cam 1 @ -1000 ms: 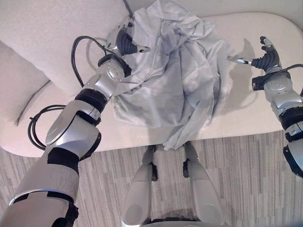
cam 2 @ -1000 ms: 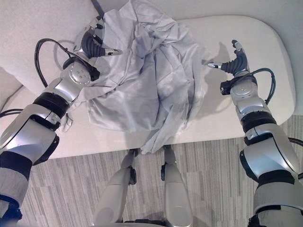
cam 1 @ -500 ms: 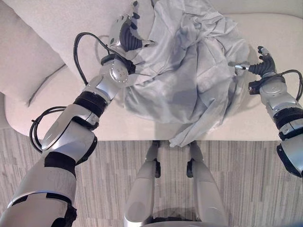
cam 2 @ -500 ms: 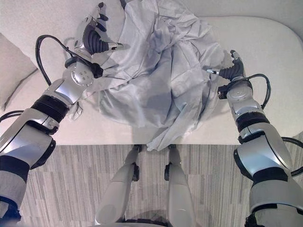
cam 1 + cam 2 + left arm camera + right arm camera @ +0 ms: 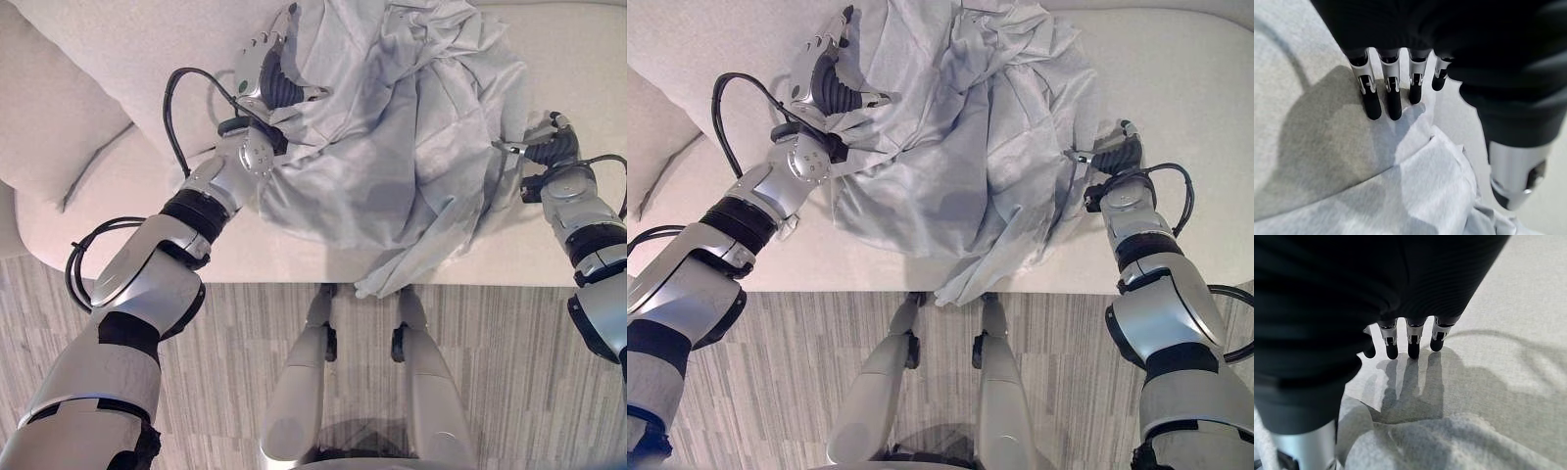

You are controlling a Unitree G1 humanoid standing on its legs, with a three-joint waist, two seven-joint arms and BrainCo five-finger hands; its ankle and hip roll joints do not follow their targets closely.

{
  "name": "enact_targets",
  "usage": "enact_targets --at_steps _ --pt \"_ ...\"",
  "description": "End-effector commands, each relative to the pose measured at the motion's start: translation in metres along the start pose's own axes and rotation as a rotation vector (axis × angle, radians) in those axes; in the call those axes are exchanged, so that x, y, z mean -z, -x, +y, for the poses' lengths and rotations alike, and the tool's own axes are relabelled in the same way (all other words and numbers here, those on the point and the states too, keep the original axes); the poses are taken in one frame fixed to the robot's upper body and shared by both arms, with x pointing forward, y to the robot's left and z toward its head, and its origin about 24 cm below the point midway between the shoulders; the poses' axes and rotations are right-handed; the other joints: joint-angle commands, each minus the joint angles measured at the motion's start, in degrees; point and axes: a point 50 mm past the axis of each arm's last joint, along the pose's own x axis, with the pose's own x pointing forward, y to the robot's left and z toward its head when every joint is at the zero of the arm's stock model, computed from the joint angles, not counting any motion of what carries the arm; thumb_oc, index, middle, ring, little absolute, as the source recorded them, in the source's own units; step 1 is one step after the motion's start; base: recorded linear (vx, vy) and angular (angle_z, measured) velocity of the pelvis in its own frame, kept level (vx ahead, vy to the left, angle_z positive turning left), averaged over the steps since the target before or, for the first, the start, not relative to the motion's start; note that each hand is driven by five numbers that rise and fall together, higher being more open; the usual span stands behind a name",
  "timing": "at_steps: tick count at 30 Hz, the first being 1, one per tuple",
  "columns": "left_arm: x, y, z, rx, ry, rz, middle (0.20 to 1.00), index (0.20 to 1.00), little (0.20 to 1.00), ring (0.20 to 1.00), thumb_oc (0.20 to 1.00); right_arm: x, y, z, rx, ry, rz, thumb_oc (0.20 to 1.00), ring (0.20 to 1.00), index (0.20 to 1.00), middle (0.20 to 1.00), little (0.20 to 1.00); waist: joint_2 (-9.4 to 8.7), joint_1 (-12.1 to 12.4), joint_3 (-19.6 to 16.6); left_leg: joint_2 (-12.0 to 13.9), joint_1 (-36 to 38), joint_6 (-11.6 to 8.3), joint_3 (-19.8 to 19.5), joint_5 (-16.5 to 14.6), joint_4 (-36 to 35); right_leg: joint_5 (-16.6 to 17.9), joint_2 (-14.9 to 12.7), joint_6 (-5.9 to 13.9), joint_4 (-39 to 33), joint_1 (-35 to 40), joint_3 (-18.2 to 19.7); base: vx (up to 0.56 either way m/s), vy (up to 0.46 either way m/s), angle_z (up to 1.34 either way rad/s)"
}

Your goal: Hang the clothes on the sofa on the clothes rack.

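Soft grey garment (image 5: 392,127) on the sofa (image 5: 118,59) is being flanked by the straight-fingered left hand (image 5: 263,73) and right hand (image 5: 549,147), likely best gathered at bunched edges.

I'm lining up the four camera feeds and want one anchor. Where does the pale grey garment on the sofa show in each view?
Left eye view: grey garment heaped at upper centre, on the sofa.
Right eye view: same heap, upper centre.
Left wrist view: cloth past the left hand.
Right wrist view: pale fold beside the right hand.
Shared landmark: the beige sofa seat under the garment.
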Motion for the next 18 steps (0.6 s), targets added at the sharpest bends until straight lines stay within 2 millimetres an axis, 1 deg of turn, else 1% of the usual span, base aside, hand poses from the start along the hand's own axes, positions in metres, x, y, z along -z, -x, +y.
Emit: enact_targets --at_steps 1,4,7,10,11,12,13,14,18 --pt "0.006 -0.010 0.005 0.019 -0.074 0.050 1.000 1.000 1.000 1.000 1.000 -0.035 -0.006 -0.013 0.049 -0.008 -0.089 1.000 1.000 1.000 1.000 1.000 0.73 -0.10 0.40 -1.31 -3.01 -4.13 -1.56 0.45 0.06 -2.16 -2.76 8.12 0.11 -0.07 2.44 0.00 0.000 0.00" --pt "-0.002 -0.013 0.000 0.038 -0.069 0.045 1.000 1.000 1.000 1.000 1.000 -0.045 -0.007 -0.013 0.049 -0.005 -0.113 1.000 1.000 1.000 1.000 1.000 0.94 -0.04 0.49 -1.36 -3.48 -3.84 -1.61 0.51 0.06 -2.19 -2.70 8.00 0.11 -0.63 2.83 0.01 0.002 -0.03" --pt "-0.006 -0.016 -0.002 0.055 -0.106 0.039 1.000 1.000 1.000 1.000 1.000 -0.058 -0.007 -0.012 0.052 -0.003 -0.147 1.000 1.000 1.000 1.000 1.000 1.02 -0.02 0.65 -1.27 -3.95 -3.52 -1.51 0.61 0.06 -2.16 -2.70 7.93 0.11 -1.34 3.18 0.00 0.000 0.00" --pt "-0.008 -0.020 -0.001 0.063 -0.153 0.036 1.000 1.000 1.000 1.000 1.000 -0.069 -0.007 -0.011 0.051 -0.006 -0.179 1.000 1.000 1.000 1.000 1.000 1.01 -0.21 0.73 -1.20 -4.67 -3.43 -1.39 0.86 0.06 -2.10 -2.74 7.88 0.11 -2.00 3.42 0.00 0.001 -0.02" --pt "-0.008 -0.020 -0.001 0.062 -0.153 0.035 1.000 1.000 1.000 1.000 1.000 -0.069 -0.007 -0.011 0.051 -0.006 -0.179 1.000 1.000 1.000 1.000 1.000 1.01 -0.19 0.72 -1.20 -4.72 -3.43 -1.40 0.87 0.06 -2.09 -2.74 7.88 0.11 -2.05 3.42 0.00 -0.002 -0.03" --pt "-0.009 -0.022 0.001 0.064 -0.182 0.030 1.000 1.000 1.000 1.000 1.000 -0.074 -0.007 -0.010 0.050 -0.009 -0.197 1.000 1.000 1.000 1.000 1.000 1.01 -0.28 0.77 -1.21 -4.90 -3.40 -1.43 0.90 0.06 -2.06 -2.72 7.85 0.11 -2.29 3.51 0.00 0.000 0.00" --pt "-0.012 -0.026 0.004 0.065 -0.243 0.017 1.000 1.000 1.000 1.000 1.000 -0.085 -0.005 -0.006 0.039 -0.001 -0.238 1.000 1.000 1.000 1.000 1.000 0.85 -0.47 0.82 -1.19 -5.39 -3.35 -1.34 0.91 0.06 -1.97 -2.69 7.77 0.11 -2.86 3.62 0.00 0.000 0.00" --pt "-0.012 -0.026 0.004 0.064 -0.243 0.017 1.000 1.000 1.000 1.000 1.000 -0.086 -0.005 -0.006 0.040 -0.002 -0.238 1.000 1.000 1.000 1.000 1.000 0.84 -0.47 0.82 -1.19 -5.43 -3.35 -1.34 0.92 0.06 -1.97 -2.70 7.77 0.11 -2.90 3.63 0.00 0.000 0.00" --pt "-0.013 -0.029 0.006 0.072 -0.312 0.020 1.000 1.000 1.000 1.000 1.000 -0.101 -0.003 0.001 0.026 0.002 -0.292 1.000 1.000 1.000 1.000 1.000 0.48 -1.08 0.88 -1.19 -6.30 -3.14 -1.43 1.03 0.29 -1.76 -2.70 7.63 0.11 -3.74 3.87 0.00 0.000 0.00"
